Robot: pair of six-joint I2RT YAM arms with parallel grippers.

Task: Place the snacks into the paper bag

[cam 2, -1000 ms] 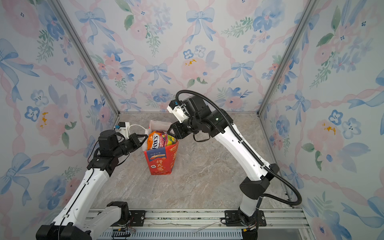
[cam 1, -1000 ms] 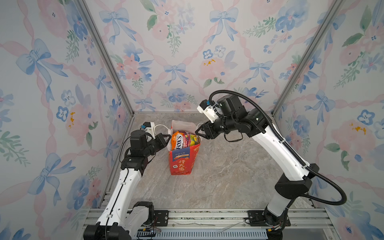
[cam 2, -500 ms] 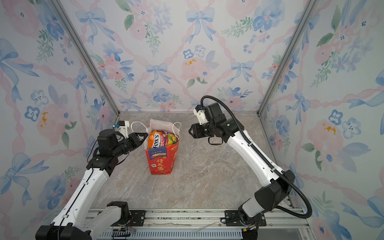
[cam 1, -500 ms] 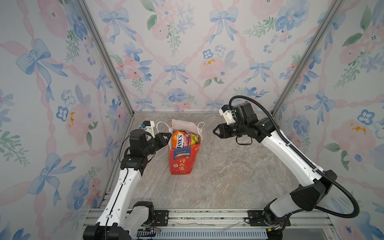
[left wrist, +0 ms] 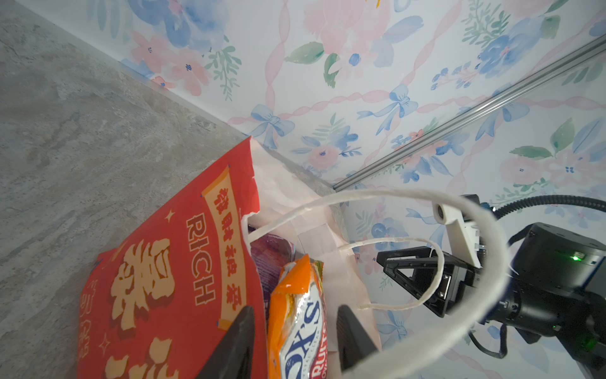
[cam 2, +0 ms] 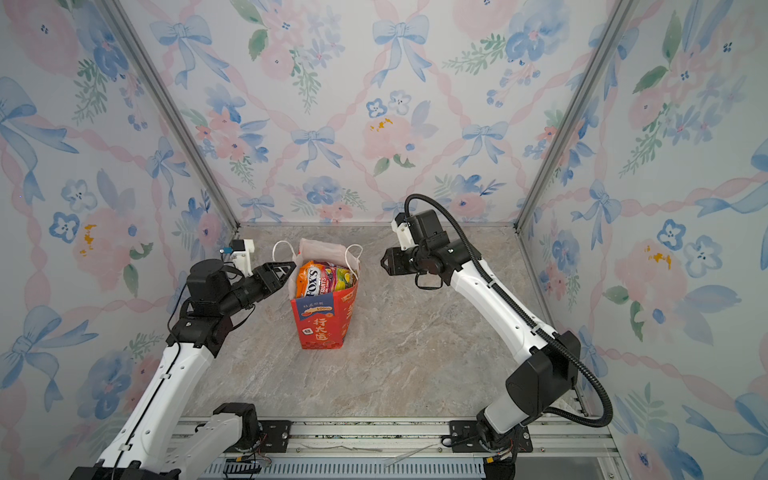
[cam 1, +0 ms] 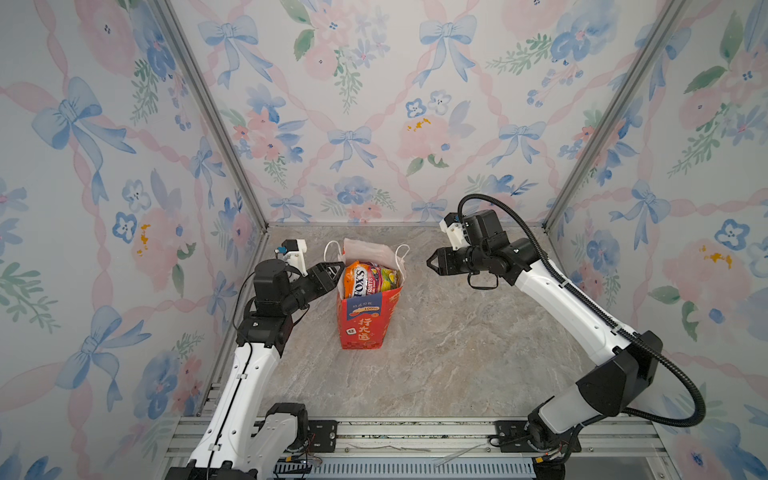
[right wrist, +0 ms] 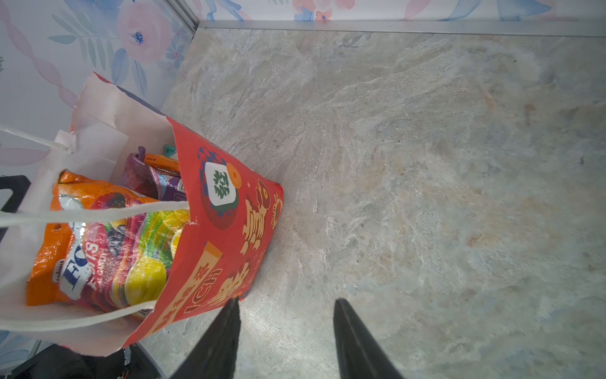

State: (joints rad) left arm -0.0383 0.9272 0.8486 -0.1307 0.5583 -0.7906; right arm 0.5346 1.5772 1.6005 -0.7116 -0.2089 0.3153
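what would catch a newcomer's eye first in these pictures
A tall red paper bag with gold characters stands upright left of centre on the grey marble-look tabletop, with an orange glossy FOX'S candy packet poking out of its top. The black left gripper sits open at the bag's rim; the black right gripper hangs open, apart on the other side.

Red paper bag [cam 1: 365, 328], floral walls [cam 1: 374, 104]
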